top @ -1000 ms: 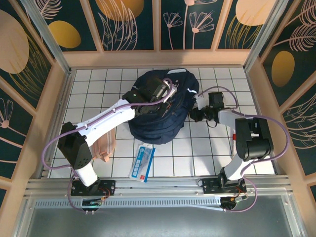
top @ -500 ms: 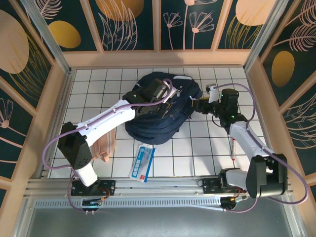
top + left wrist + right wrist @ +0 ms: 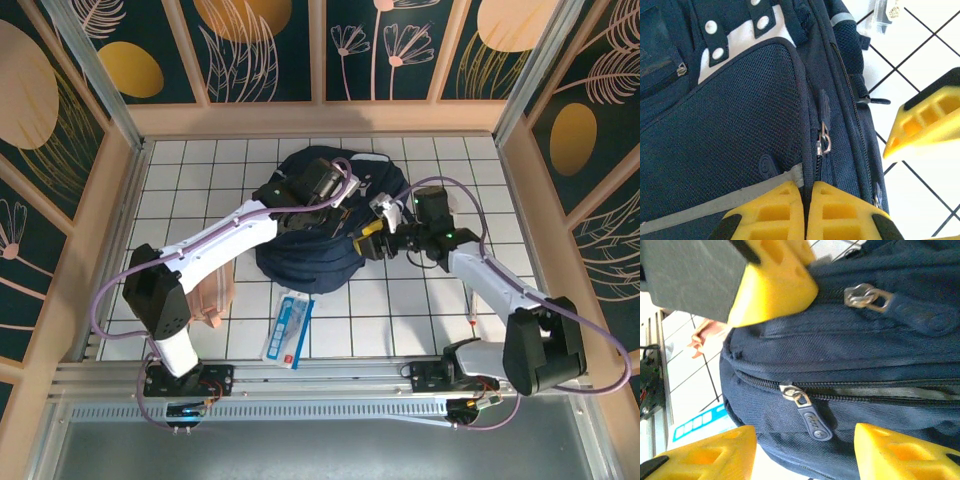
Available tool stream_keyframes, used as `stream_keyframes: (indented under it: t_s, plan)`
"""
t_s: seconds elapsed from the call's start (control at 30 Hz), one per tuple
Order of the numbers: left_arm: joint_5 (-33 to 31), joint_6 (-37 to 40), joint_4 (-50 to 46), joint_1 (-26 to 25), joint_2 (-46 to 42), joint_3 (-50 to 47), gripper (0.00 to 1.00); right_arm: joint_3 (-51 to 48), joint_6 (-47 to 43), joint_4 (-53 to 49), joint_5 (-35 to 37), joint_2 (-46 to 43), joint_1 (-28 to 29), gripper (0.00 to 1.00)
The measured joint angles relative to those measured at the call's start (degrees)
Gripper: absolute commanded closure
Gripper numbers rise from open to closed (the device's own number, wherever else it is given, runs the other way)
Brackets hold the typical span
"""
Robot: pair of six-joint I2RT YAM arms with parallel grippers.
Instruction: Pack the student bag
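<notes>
The right arm has swung in from the open counter (image 3: 430, 310) to the right flank of the student bag (image 3: 300, 255), which lies mid-counter. The right pincer (image 3: 802, 437) now stands apart, framing a zip pull (image 3: 810, 419). The left pincer (image 3: 805, 212) is pressed together on the bag's fabric at a zip seam. Unzipping looks imminent, and packing seems unstarted: a pink pouch (image 3: 212, 295) and a blue-and-white packet (image 3: 288, 328) lie outside. The pull's embossing and the packet's print are too small to read.
</notes>
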Motion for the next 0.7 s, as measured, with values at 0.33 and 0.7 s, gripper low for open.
stream_keyframes:
  t_s: [0.33,0.7]
  plan:
    - [1.18,-0.96,0.02,0.02,0.20,0.00,1.00,1.62,-6.58,-0.61,-3.63,5.99,1.40,0.73]
    - [1.18,-1.44,0.02,0.02,0.20,0.00,1.00,1.14,-12.13,-2.38,-5.88,4.02,1.38,1.00]
